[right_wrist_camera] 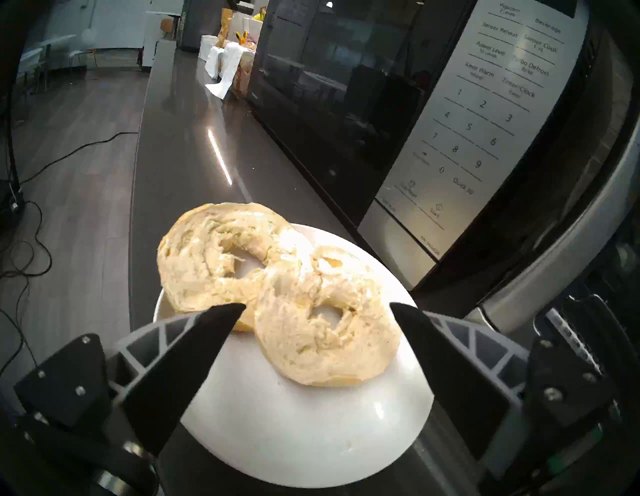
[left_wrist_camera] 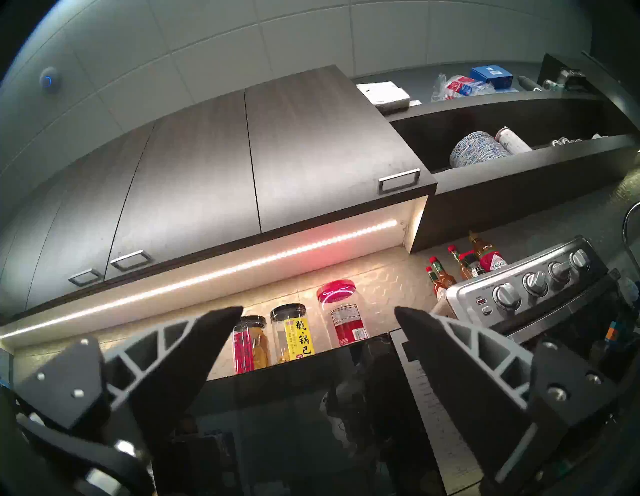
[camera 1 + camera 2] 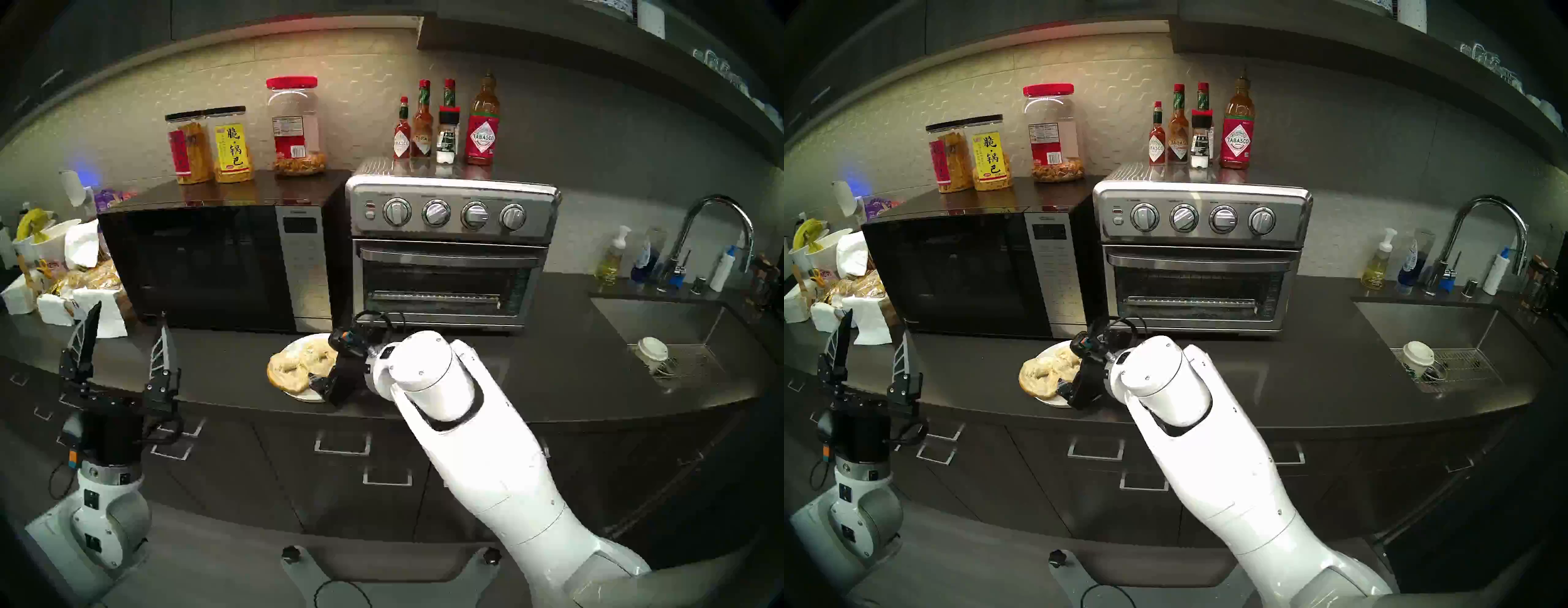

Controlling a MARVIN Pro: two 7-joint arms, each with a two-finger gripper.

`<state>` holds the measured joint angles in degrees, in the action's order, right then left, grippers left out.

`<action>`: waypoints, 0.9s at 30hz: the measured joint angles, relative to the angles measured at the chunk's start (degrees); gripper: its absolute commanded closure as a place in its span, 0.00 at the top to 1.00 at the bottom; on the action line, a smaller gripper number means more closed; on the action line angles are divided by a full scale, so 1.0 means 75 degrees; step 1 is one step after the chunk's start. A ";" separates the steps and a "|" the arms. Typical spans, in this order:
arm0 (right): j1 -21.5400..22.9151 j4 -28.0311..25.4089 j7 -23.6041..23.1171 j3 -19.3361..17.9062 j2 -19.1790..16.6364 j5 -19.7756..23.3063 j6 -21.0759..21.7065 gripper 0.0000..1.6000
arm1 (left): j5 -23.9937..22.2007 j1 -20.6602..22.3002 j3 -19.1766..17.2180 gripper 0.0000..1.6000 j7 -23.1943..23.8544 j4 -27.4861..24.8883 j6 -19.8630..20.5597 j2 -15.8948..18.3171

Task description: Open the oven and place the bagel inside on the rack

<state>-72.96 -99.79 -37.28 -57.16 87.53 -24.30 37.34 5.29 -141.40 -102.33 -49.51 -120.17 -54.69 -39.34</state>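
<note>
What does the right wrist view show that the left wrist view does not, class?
Only the right wrist view shows the bagel on its white plate, with the open right gripper at it, and the microwave's keypad. Only the left wrist view shows the oven's knobs, the snack jars, the sauce bottles, the upper cabinets and the open left gripper. Both show the black microwave.
</note>
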 measured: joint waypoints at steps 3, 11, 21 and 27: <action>0.0001 0.0028 0.0032 0.0036 0.0011 0.0000 -0.0026 1.00 | 0.0000 0.0000 0.0000 1.00 0.0000 0.0000 0.0000 0.0000; -0.0003 0.0112 0.0168 0.0151 0.0076 0.0013 -0.0108 1.00 | 0.0000 0.0000 0.0000 1.00 0.0000 0.0000 0.0000 0.0000; -0.0008 0.0193 0.0317 0.0215 0.0118 0.0039 -0.0216 1.00 | 0.0000 0.0000 0.0000 1.00 0.0000 0.0000 0.0000 0.0000; -0.0007 0.0293 0.0429 0.0236 0.0151 0.0060 -0.0281 1.00 | 0.0000 0.0000 0.0000 1.00 0.0000 0.0000 0.0000 0.0000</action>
<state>-73.02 -97.60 -34.07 -55.39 88.67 -23.85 35.23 5.29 -141.40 -102.34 -49.51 -120.17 -54.69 -39.34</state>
